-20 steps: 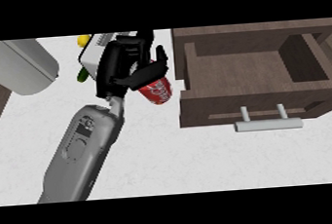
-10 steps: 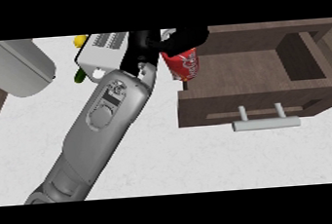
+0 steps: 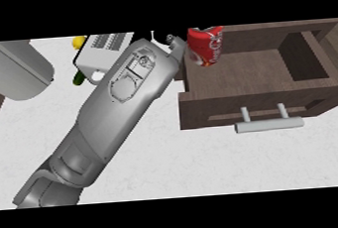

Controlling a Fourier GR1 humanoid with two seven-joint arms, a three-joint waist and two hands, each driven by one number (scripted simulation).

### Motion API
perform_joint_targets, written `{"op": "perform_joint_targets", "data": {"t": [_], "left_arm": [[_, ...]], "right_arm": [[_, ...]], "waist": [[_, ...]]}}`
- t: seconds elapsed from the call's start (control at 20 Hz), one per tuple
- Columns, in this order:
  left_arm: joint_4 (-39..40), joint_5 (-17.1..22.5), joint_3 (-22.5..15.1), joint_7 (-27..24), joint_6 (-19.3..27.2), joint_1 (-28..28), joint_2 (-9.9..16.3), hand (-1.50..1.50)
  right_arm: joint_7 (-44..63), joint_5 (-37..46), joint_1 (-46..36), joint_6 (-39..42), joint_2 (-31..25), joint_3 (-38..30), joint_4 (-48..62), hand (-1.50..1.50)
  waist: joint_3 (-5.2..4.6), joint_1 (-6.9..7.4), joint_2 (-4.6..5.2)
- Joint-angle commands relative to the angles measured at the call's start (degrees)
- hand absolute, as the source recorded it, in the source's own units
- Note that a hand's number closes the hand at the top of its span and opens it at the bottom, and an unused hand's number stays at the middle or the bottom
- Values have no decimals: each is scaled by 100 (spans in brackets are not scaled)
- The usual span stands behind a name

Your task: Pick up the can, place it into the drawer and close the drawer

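Can [image 3: 206,46] carried further right, now above open drawer [image 3: 259,97], forearm [image 3: 120,104] hides hand, fingers' state cannot tell

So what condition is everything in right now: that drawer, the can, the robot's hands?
Dark brown wooden drawer: pulled open, its silver bar handle facing the robot.
Red soda can: upright, lifted over the drawer's left rear corner.
Left hand: mostly hidden behind its grey forearm; fingers unseen.
Right hand: not in view.
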Motion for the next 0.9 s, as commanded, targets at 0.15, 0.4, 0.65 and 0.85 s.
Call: {"op": "perform_joint_targets", "data": {"t": [0.15,0.4,0.65,0.85], "left_arm": [[1217,528,-147,-447,30,-809,-2,150],[1834,884,-409,-458,182,-1316,-2,150],[2299,1321,-559,-818,108,-1363,-2,150],[2473,1483,-918,-1063,305,-1288,-2,150]], "right_arm": [[147,127,-333,-122,19,96,13,-150],[-203,276,-402,-70,68,102,550,-150],[267,449,-497,-243,112,325,125,-150],[-167,118,-318,85,-46,35,274,-150]], "waist": [[2,-69,31],[8,-142,52],[6,-222,76],[11,-281,70]]}}
